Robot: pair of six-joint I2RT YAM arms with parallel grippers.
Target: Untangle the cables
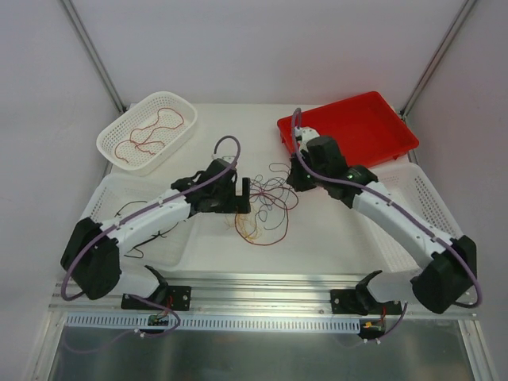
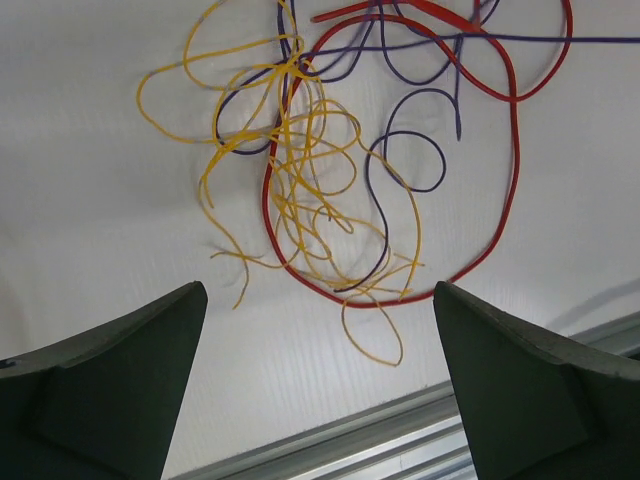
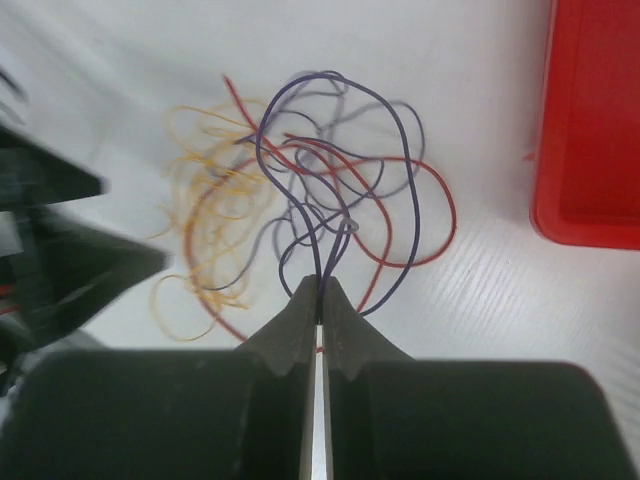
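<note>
- The cables lie loosely tangled mid-tabletop, between the arms.
- The right hand is pinched shut on a purple strand; the left hand hovers wide open and empty.
- The step in hand is freeing one strand; next, a gentle pull away from the clump.

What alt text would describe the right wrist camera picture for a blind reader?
The right hand is pinched shut on a purple cable that leads into a loose tangle of purple, red and yellow cables on a white table. A red tray sits at the right edge.
</note>
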